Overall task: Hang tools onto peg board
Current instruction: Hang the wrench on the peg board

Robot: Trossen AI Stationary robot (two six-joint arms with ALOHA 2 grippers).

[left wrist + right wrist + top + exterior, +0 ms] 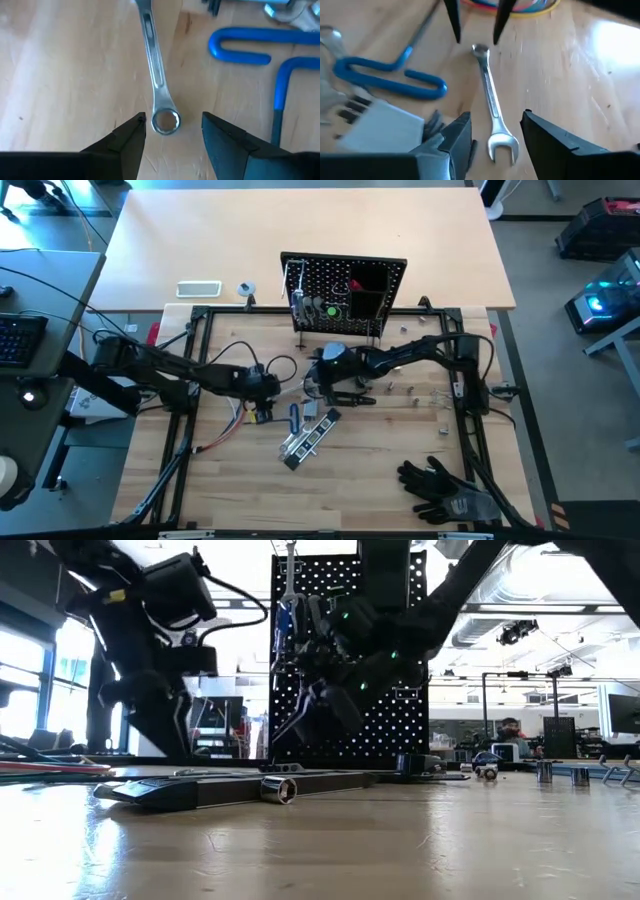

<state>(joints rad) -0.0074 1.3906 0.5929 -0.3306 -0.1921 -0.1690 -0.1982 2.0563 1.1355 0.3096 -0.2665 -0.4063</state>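
Both hands open, holding nothing: left hand [172, 132] straddles the wrench [157, 75] ring, right hand [495, 132] its fork; one should close squarely, lifting level.

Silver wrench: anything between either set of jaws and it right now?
Nothing visible. The silver wrench lies flat on bare wood. The left gripper has open jaws straddling its ring end; the right gripper has open jaws either side of its open end. The blue-handled tool lies beside it, apart.
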